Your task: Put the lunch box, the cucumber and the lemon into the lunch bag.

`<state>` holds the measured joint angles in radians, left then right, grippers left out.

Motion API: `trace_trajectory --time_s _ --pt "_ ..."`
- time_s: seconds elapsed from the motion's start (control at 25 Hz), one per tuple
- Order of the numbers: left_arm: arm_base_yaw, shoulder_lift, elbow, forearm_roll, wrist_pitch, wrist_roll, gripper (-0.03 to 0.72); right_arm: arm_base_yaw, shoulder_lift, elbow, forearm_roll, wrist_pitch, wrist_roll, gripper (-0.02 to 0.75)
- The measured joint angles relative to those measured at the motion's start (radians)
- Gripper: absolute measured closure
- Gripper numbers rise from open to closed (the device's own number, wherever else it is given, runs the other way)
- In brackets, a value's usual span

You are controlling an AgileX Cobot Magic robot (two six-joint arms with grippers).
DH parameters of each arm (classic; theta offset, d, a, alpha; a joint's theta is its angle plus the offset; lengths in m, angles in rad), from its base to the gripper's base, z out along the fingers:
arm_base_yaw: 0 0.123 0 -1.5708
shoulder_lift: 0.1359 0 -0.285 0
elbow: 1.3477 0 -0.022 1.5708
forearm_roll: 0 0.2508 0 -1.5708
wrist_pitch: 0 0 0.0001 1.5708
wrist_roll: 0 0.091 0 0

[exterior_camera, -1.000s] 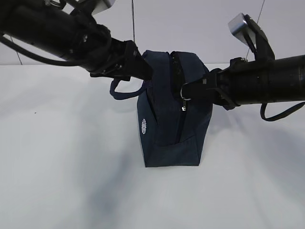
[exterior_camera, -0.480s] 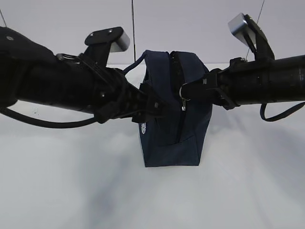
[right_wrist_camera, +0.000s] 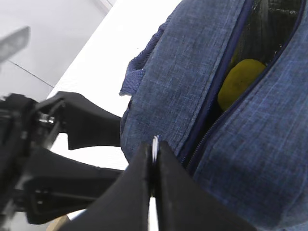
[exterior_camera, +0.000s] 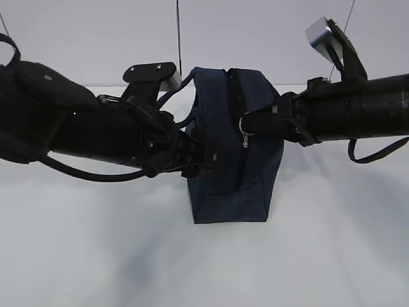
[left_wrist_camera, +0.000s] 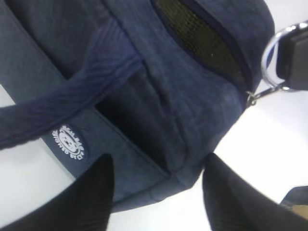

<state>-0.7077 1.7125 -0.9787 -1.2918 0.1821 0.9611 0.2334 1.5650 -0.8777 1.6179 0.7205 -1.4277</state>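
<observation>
Left gripper is spread wide against the side of the bag, jaws empty. Right gripper is pinched tight on the zipper ring. Lemon sits inside the bag's half-open slit.

The lunch bag stands hemmed in on both flanks. The left pincer presses in at its side with fingers spread, and the right pincer is clamped on the zipper ring. The desk in front lies wide open. Only a narrow zipper gap, and the lemon sits inside it.
</observation>
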Motion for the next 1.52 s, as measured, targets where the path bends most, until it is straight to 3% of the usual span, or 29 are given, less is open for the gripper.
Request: trace_trajectory --time_s 0.12,0.24,0.32,0.44,0.8,1.52 --pt "0.0 0.009 0.0 0.0 -0.005 0.0 0.271 0.0 0.0 0.0 -0.001 0.0 0.0 0.737" --pt "0.0 0.009 0.0 -0.003 -0.005 0.002 0.438 0.0 0.0 0.0 -0.002 0.002 0.0 0.738" --pt "0.0 0.009 0.0 -0.005 -0.003 0.002 0.589 0.0 0.0 0.0 -0.003 0.002 0.0 0.737" --pt "0.0 0.009 0.0 -0.005 -0.005 0.002 0.685 0.0 0.0 0.0 -0.006 0.003 0.0 0.737" --pt "0.0 0.009 0.0 -0.007 -0.005 0.002 0.696 0.0 0.0 -0.008 0.028 -0.007 0.002 0.737" --pt "0.0 0.013 0.0 -0.009 0.004 0.004 0.697 0.0 0.125 -0.19 0.031 -0.051 0.046 0.737"
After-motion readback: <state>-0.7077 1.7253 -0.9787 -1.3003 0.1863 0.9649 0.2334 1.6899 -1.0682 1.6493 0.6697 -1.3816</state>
